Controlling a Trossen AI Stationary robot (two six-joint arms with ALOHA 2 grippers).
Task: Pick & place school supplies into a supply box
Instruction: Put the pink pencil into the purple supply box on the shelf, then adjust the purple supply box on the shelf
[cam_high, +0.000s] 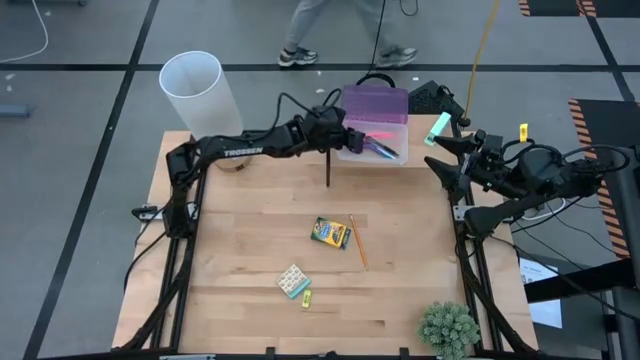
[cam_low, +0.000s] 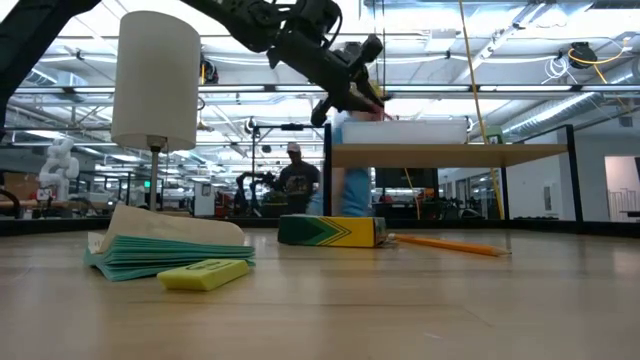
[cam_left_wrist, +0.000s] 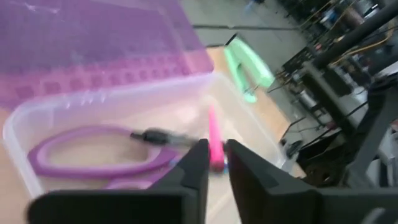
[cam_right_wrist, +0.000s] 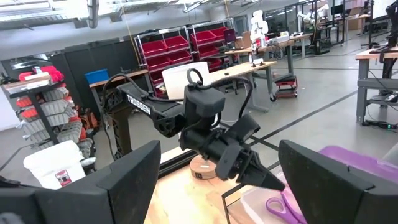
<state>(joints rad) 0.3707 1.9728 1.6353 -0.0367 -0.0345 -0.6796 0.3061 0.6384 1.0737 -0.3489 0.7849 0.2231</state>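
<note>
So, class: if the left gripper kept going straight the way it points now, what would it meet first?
Probably the pink pen lying in the clear box. The left gripper hangs over the open box, fingers nearly together, the pen just beyond their tips and the purple scissors beside it. Depth is unclear.

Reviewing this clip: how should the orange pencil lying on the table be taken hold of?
Probably at mid-shaft from straight above. The orange pencil lies flat, close beside the crayon box, so a hand's fingers should close across the thin shaft, the box-side finger slipping into that narrow space.
</note>
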